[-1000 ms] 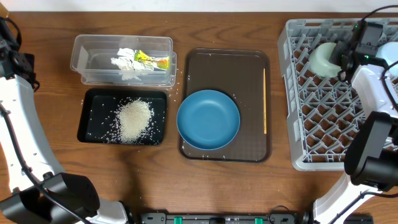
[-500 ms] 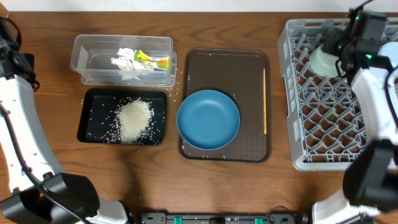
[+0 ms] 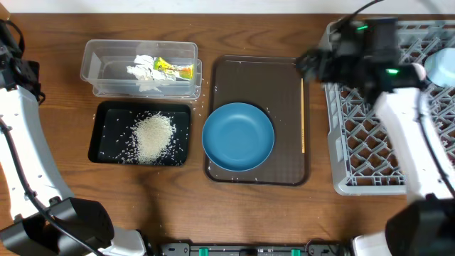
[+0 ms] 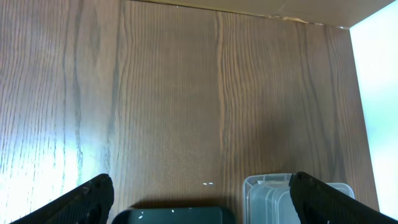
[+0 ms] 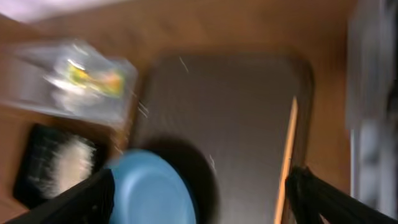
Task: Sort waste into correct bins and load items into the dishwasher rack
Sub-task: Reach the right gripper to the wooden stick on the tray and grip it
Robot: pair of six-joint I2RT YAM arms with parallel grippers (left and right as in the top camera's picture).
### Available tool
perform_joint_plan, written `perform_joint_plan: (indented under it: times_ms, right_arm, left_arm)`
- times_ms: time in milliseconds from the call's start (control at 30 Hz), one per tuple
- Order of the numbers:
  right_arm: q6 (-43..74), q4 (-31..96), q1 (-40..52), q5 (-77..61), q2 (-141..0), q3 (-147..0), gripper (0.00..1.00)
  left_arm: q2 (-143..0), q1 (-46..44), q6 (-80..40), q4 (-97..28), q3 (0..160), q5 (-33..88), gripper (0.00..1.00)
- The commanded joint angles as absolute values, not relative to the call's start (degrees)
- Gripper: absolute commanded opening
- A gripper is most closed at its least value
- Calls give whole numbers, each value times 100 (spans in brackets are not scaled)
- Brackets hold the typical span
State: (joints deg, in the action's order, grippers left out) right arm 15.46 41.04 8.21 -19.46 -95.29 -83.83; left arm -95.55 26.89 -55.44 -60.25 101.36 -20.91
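Observation:
The dark-blue dish [image 3: 238, 136] lies on the brown tray [image 3: 284, 78], with a chopstick [image 3: 303, 114] along the tray's right side. My right gripper [image 3: 307, 65] hangs open and holds nothing above the tray's far right corner, beside the grey rack [image 3: 370, 142]. Its blurred wrist view shows the dish [image 5: 152, 193] and a chopstick [image 5: 286, 162] between the wide jaws [image 5: 196, 199]. The clear tub [image 3: 106, 67] holds tissue [image 3: 142, 73] and the yellow wrapper [image 3: 174, 68]. A heap of rice lies in the black tray [image 3: 106, 117]. My left gripper [image 4: 202, 205] stands open over bare table.
A light-blue bowl [image 3: 442, 67] shows at the rack's far right edge. The left arm [image 3: 18, 121] runs along the table's left edge. In the left wrist view the black tray's end [image 4: 174, 216] and the clear tub's corner [image 4: 273, 196] lie just below the fingers.
My right gripper opened, let go of the mint-green bowl in the rack and swung left to the brown tray's corner. The left arm has not moved.

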Motion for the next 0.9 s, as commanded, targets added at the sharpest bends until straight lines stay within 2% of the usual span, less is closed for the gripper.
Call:
perform_joint_plan:
  times_ms: [0,100,200,867]
  right_arm:
    - [1831,4213,1367,-703,-9957,-8361,87]
    - [1865,4160,1737,-670,-10390,-8361,85]
    - [2318,4272,1909,-71,-10787,-8361,85]
    - [2460,4506,1828,469,-11928,-8355,84]
  left_arm:
    - [-9559,2698,-5494,-6062,10147,-2143,92]
    - [-9559,2698,-5494,-6062,10147,-2143,92]
    - [-9559,2698,-5494,-6062,10147,-2143,92]
    - [-9559,2698,-5494,-6062,10147,-2143,92]
